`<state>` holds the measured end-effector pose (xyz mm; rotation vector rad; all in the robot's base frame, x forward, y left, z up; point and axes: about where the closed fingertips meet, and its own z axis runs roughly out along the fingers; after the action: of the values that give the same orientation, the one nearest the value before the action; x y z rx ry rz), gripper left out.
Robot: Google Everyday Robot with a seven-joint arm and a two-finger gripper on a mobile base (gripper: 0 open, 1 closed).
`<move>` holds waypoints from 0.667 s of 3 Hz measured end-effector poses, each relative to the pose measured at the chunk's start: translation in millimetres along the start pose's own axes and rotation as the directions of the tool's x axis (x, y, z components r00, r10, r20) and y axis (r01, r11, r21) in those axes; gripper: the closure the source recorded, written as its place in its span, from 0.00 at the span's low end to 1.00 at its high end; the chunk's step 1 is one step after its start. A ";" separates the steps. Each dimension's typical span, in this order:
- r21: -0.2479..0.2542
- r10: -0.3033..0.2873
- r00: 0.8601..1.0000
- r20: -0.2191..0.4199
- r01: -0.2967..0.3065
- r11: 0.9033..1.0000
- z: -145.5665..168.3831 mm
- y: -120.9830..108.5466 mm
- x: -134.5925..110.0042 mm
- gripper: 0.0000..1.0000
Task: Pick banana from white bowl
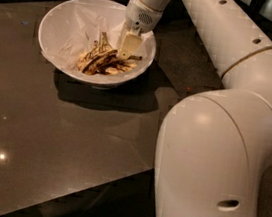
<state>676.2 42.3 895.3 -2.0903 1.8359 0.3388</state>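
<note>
Here, the banana (pixel 99 61) lies in the bowl (pixel 53 15), toward its 5 o'clock side, on crinkled paper (pixel 80 22). Its skin is blotched dark brown. Pale scraps (pixel 104 40) with an upright stem sit at the banana's 12 o'clock. The tool (pixel 128 48) reaches down inside the bowl at the banana's 2 o'clock end, touching or nearly so. I cannot tell whether it is open or closed. The bowl stands at 11 o'clock on the dark counter (pixel 46 133). The white arm (pixel 222 143) fills 3 to 5 o'clock.

A dark, glossy counter (pixel 46 133) catches a bright glint (pixel 1 156) near its front edge. Pale peel scraps (pixel 104 40), stem upright, lie on crinkled paper (pixel 74 23). The claw (pixel 126 52) hangs just beside them.
</note>
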 end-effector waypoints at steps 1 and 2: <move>0.063 -0.016 1.000 0.016 0.015 0.998 -21.4 7.1 -8.0 1.00; 0.127 -0.044 0.998 0.037 0.039 0.991 -52.1 25.0 -19.7 1.00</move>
<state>646.6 36.5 948.3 -2.0188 1.7416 0.2456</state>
